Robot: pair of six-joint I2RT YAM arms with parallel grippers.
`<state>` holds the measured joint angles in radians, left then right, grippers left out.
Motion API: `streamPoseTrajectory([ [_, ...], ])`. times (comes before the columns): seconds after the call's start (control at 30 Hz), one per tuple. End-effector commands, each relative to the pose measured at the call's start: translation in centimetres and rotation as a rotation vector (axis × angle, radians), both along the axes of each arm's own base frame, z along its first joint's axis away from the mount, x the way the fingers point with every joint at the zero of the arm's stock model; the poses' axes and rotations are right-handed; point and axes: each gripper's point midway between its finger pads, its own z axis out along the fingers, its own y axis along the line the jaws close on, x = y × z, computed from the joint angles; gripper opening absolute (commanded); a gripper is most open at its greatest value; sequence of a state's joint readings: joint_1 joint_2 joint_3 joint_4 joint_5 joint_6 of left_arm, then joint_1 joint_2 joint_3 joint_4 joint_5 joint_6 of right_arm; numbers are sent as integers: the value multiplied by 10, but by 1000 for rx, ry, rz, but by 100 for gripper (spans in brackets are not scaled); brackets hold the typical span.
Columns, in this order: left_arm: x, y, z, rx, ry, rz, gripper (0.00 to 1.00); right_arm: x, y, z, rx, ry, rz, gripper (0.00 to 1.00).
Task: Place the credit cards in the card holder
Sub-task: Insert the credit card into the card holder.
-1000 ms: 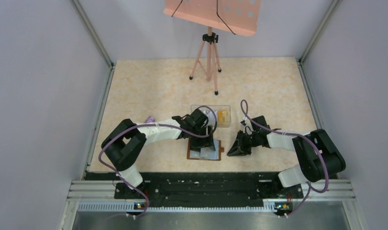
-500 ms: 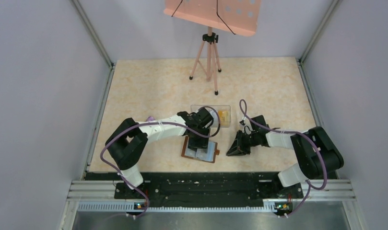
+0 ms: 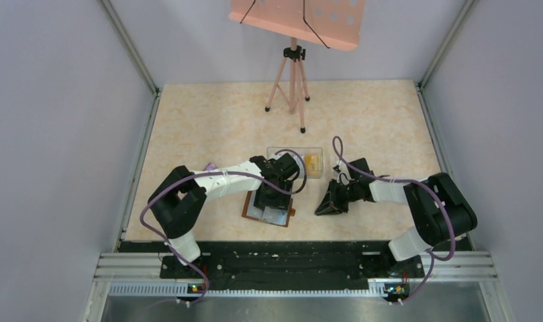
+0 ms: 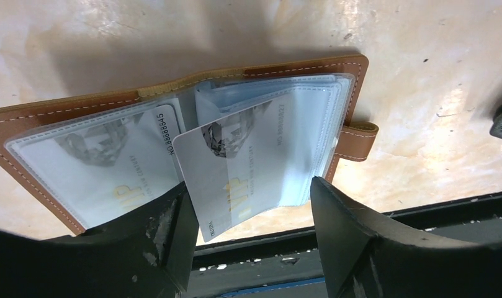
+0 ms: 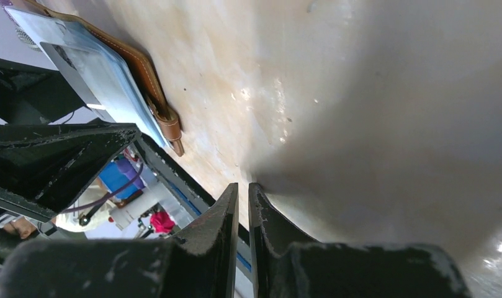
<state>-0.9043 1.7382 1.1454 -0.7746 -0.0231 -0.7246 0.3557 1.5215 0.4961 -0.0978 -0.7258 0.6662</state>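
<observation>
Left gripper [image 4: 249,188]: fingers wide apart. Card [image 4: 236,167] lay tilted between them, far end partly in clear pocket of wallet [image 4: 62,113]. Card corners sat close to both fingers; could not tell if pinched. Second card [image 4: 105,161] lay flat in left pocket. Wallet lay open on table [image 3: 362,121], near front edge, snap tab [image 4: 357,139] on its right side. Right gripper [image 5: 239,192]: fingers almost together, held nothing, tip low by table, just right of wallet. Clear box [image 3: 302,161] stood just behind wallet.
</observation>
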Motion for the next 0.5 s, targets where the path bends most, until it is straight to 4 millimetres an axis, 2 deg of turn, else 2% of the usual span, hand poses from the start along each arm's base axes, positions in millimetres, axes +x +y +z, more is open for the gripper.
streamPoseTrajectory([
  [0.0,2,15,4,60,-36,-22,69,14,9,7,0,-49,13,11],
  [0.23,9,5,23,-9,-90,-74,71,23,27,21,22,-90,46,11],
  [0.47,0,-23,17,-183,-37,-80,62,29,62,44,112,-155,133,8],
])
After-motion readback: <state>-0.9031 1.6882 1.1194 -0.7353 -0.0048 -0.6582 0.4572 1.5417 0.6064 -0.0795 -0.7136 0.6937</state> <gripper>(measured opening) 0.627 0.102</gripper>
